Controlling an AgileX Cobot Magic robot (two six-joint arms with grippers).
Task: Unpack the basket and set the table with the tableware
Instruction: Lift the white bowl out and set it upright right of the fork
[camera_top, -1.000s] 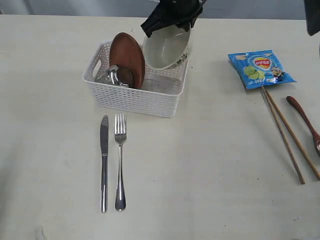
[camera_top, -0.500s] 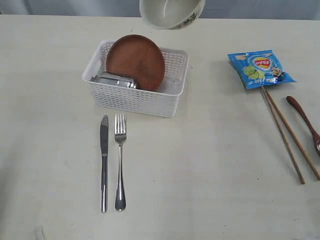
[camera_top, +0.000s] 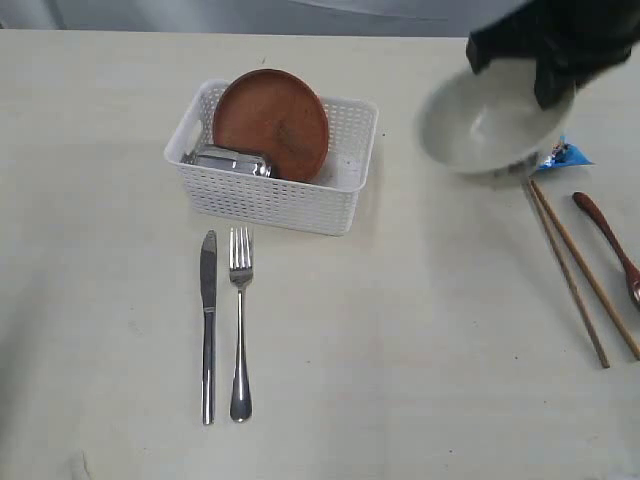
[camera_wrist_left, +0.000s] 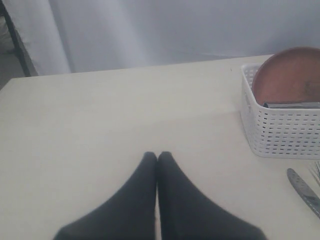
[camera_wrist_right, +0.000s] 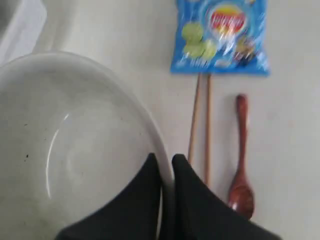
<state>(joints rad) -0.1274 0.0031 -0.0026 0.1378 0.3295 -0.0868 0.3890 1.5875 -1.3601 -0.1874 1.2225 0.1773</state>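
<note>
On the far left we see the black left gripper (camera_wrist_left: 157, 156). Its two fingers are pressed together with nothing between them, and it hangs over a bare part of the pale cream table (camera_top: 400, 350). Next, a long silver metal knife (camera_top: 208, 320) and a silver metal fork (camera_top: 240, 320) lie parallel, just in front of the white rectangular perforated plastic basket (camera_top: 270, 205). Inside the basket a shiny steel cup (camera_top: 230, 162) lies on its side, and a round brown plate (camera_top: 272, 120) leans tilted behind it. To the right of the basket, the right gripper (camera_wrist_right: 165, 161) clamps the rim of a pale round bowl (camera_top: 480, 130), with one finger inside and one outside. The bowl hides most of the blue plastic chip bag (camera_wrist_right: 220, 35). Further right, two long wooden chopsticks (camera_top: 575, 270) and a dark brown wooden spoon (camera_top: 610, 245) lie on the table.
</note>
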